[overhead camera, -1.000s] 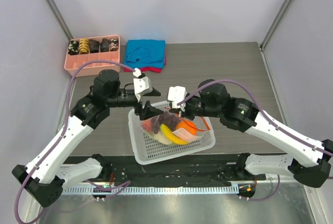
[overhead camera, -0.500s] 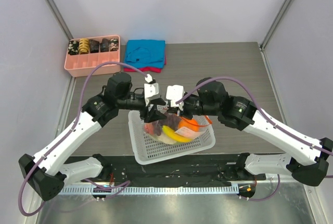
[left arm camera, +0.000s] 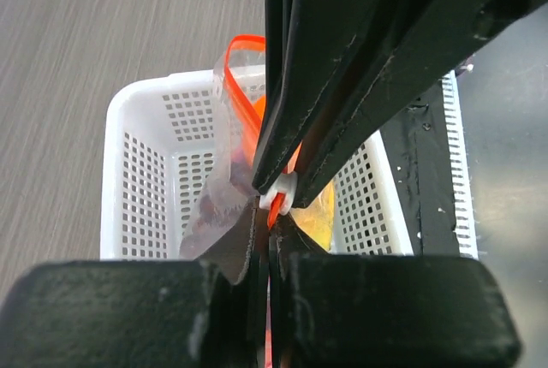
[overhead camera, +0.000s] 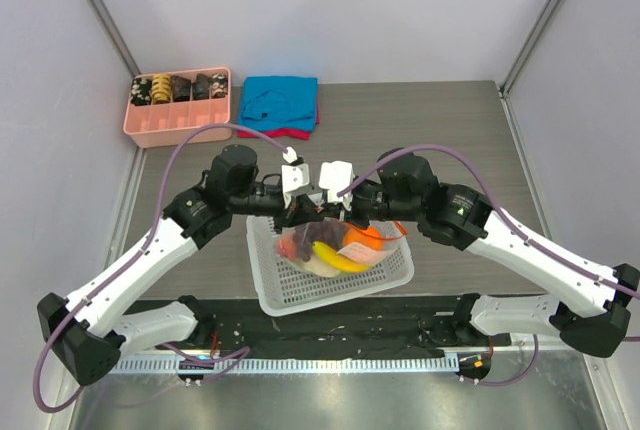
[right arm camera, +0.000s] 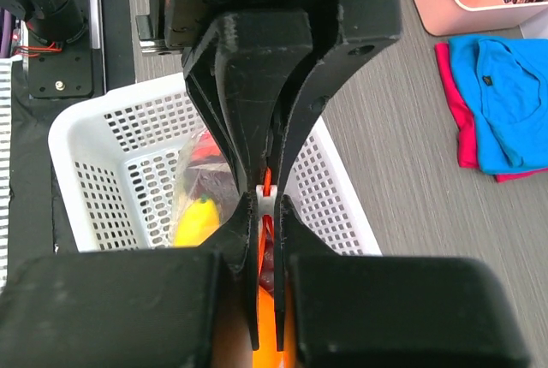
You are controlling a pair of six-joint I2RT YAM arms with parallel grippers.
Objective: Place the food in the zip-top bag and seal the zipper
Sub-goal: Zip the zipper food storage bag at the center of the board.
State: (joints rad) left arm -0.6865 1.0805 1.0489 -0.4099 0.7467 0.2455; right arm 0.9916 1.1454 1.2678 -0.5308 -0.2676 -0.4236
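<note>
In the middle of the top view the left gripper point(overhead camera: 306, 213) and right gripper point(overhead camera: 332, 213) meet tip to tip. Both jaws pinch the zipper point(left arm camera: 242, 44) to squeeze it closed. The zip-top bag point(left arm camera: 218, 197) with the food point(overhead camera: 332, 256) sits in the white basket point(overhead camera: 290, 295)

Found the zip-top bag point(overhead camera: 362, 255) in the basket point(overhead camera: 300, 300) at the near middle of the tabletop point(overhead camera: 430, 120), the food point(overhead camera: 335, 258) inside the bag. Saw the left gripper point(overhead camera: 308, 214) and right gripper point(overhead camera: 336, 214) tip to tip above it, jaws on the zipper point(left arm camera: 244, 40). Noted a tray point(overhead camera: 180, 122) at the far left, cloths point(overhead camera: 280, 105) just right of it.
</note>
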